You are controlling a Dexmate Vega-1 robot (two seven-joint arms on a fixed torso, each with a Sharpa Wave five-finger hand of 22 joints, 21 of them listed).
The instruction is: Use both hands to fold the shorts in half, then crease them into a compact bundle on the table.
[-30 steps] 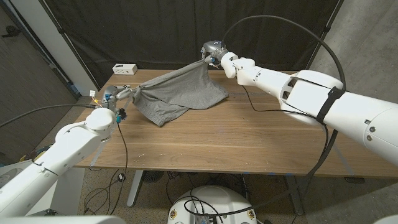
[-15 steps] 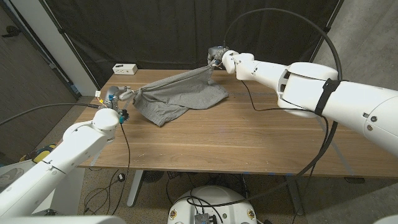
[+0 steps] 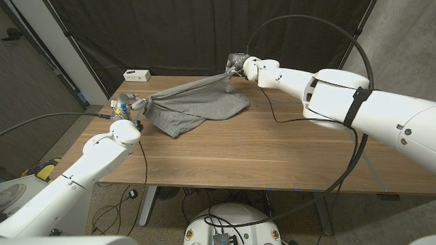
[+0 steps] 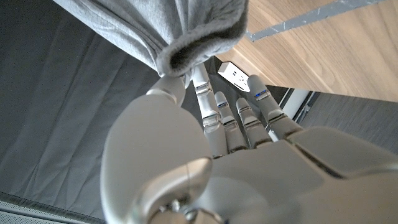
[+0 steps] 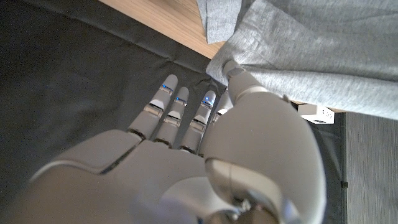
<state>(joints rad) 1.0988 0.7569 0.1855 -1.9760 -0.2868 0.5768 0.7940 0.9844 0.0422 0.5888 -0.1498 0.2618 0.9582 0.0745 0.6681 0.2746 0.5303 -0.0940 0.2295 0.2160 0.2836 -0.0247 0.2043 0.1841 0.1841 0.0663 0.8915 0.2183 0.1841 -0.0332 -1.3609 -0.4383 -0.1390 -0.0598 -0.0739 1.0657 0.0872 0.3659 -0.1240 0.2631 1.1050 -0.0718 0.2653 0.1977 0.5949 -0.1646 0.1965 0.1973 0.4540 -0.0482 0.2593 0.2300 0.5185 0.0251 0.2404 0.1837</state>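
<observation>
- Wooden surface [image 3: 259,153], bare across its near half, kept free as the place to lay the fold.
- Grey shorts [image 3: 197,102] at the far left part, partly lifted, lower edge trailing on the wood and upper edge stretched taut between two grips.
- Left hand [image 3: 126,105] near the left edge, pinching one bunched corner of the cloth between thumb and fingers [image 4: 202,84], other fingers straight beside it.
- Right hand [image 3: 237,64] further back and higher, above the far edge, pinching the opposite corner at the thumb [image 5: 239,78], remaining fingers spread.
- Held apart like this probably to pull the cloth taut and level before bringing one half over the other; fold not yet made.
- White box [image 3: 136,74] at the far left corner, well behind the left hand, apart from the cloth.
</observation>
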